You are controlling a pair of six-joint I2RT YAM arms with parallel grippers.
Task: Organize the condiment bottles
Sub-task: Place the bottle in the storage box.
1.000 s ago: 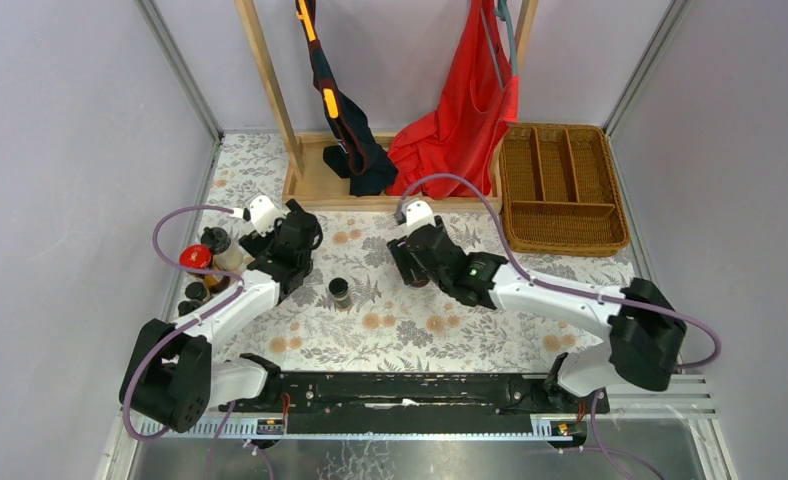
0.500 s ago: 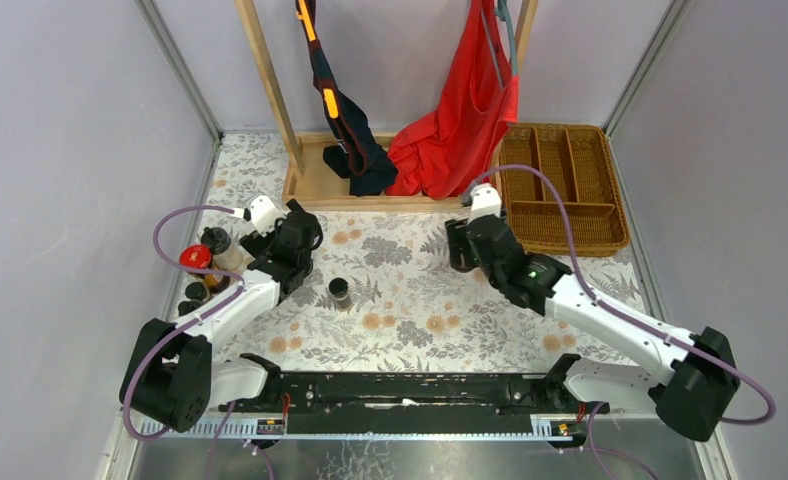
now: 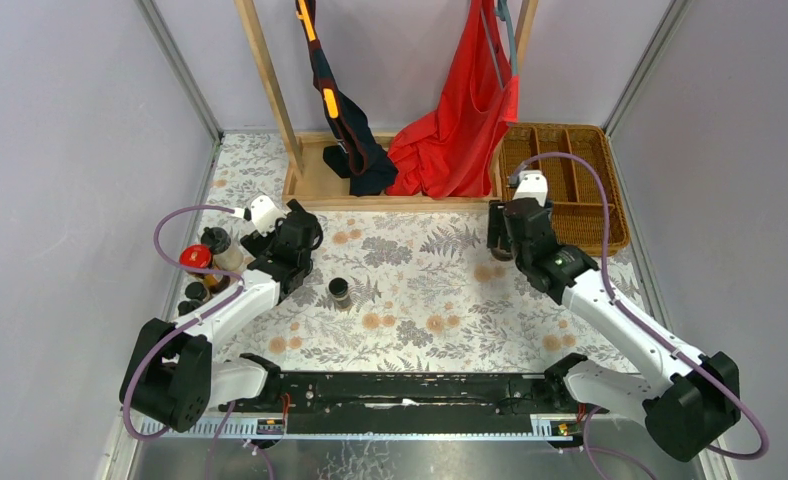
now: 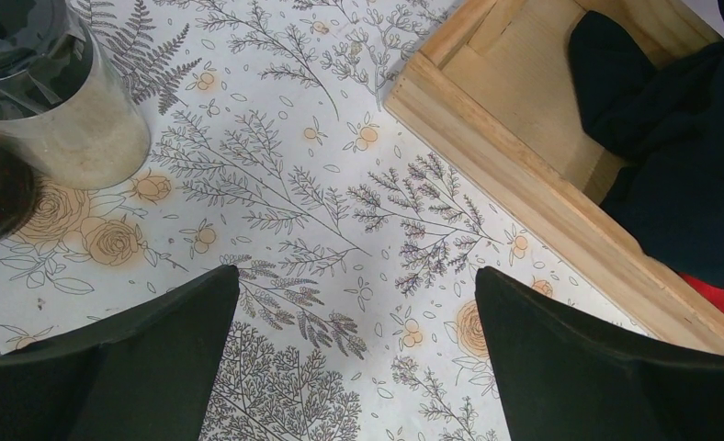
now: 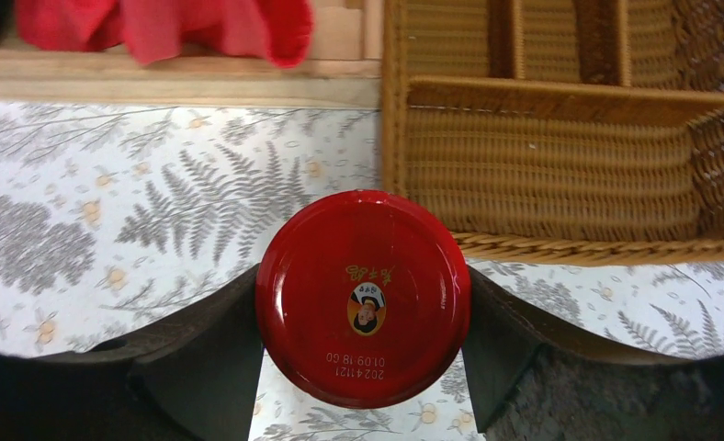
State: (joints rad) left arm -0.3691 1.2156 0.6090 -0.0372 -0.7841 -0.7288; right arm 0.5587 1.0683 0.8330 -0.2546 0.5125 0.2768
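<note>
I see a glossy, smooth red lid [image 5: 363,276] between my right tool's [image 5: 363,349] matt black plastic fingers [image 5: 202,367], a rough woven wicker basket [image 5: 560,175] just beyond it, and a matt floral-printed surface [image 5: 110,211] underneath.

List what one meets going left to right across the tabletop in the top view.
red-lidded jar → left gripper → lone bottle → right gripper gripping second jar → wicker tray
</note>
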